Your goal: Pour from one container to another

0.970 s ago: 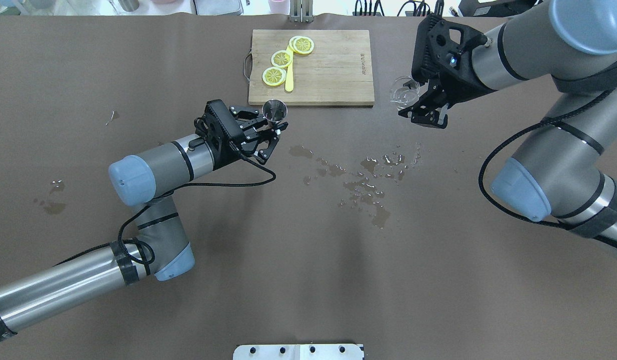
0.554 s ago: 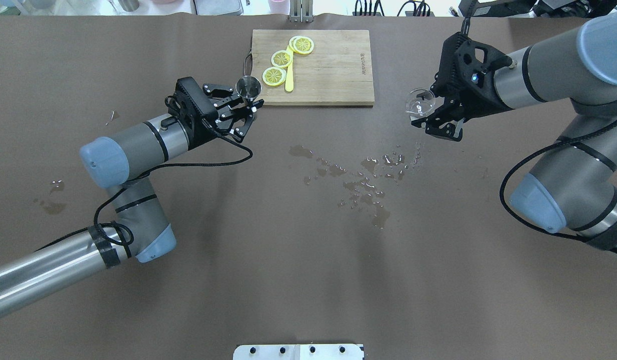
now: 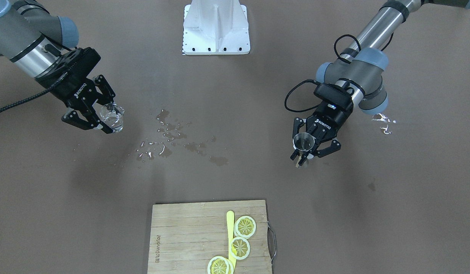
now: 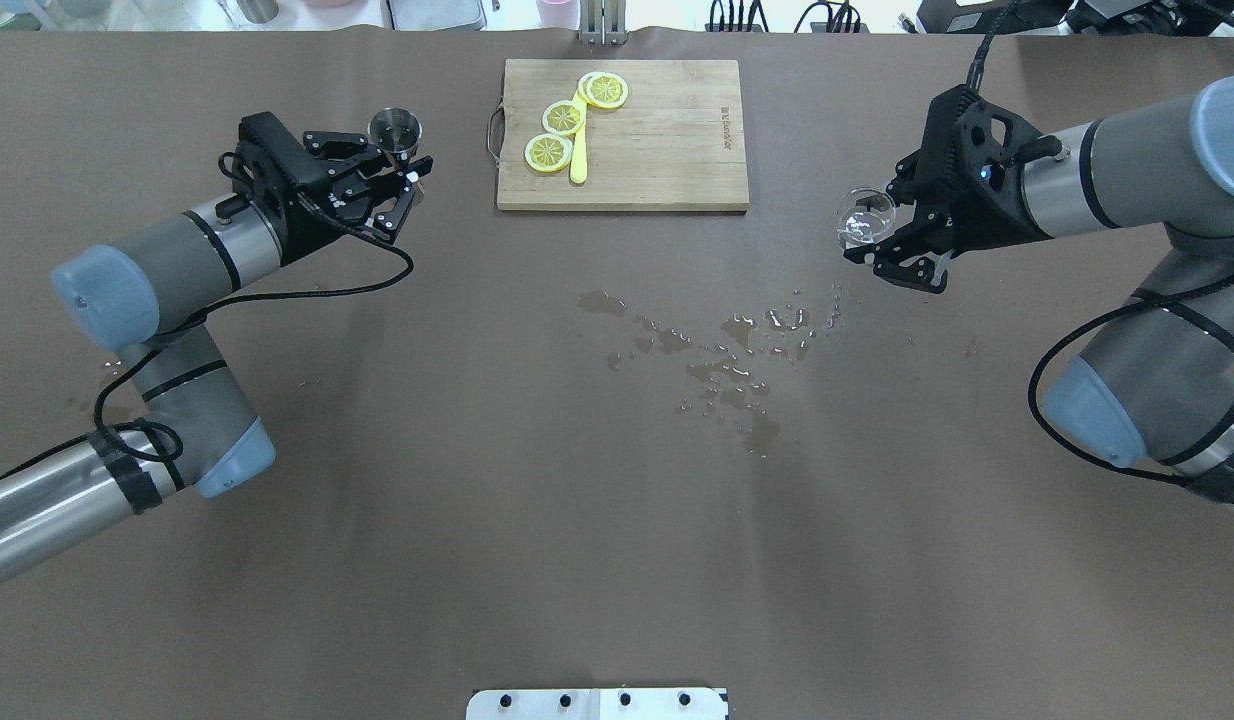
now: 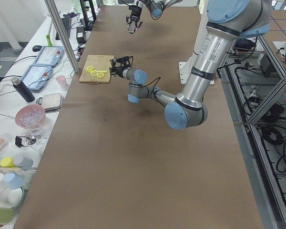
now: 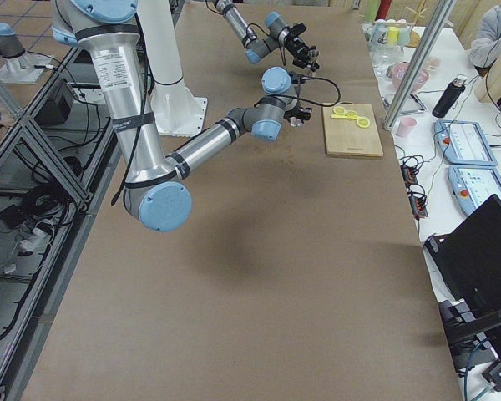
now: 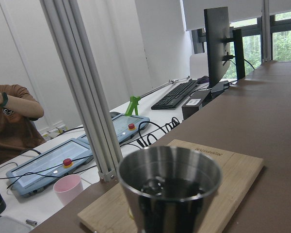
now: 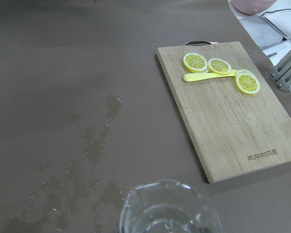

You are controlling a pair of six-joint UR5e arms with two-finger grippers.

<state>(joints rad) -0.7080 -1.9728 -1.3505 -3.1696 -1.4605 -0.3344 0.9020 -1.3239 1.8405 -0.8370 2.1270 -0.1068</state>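
My left gripper [image 4: 395,160] is shut on the steel jigger [image 4: 394,129], held upright above the table, left of the cutting board; the jigger [image 3: 304,142] shows in the front view and its open cup [image 7: 169,189] fills the left wrist view. My right gripper [image 4: 882,235] is shut on the small clear glass [image 4: 863,217], held off the table right of the board. The glass [image 3: 112,116] stays roughly upright, and its rim [image 8: 167,208] shows at the bottom of the right wrist view. The two containers are far apart.
A wooden cutting board [image 4: 667,150] at the table's far middle carries lemon slices [image 4: 549,152] and a yellow knife [image 4: 578,150]. Spilled water [image 4: 737,360] wets the brown table centre. The robot's white base plate [image 3: 216,28] sits at the near edge. A person sits beyond the far edge.
Both arms have swung outward: the left gripper carried the jigger left and farther back, the right gripper carried the glass further right. The gap between them has widened.
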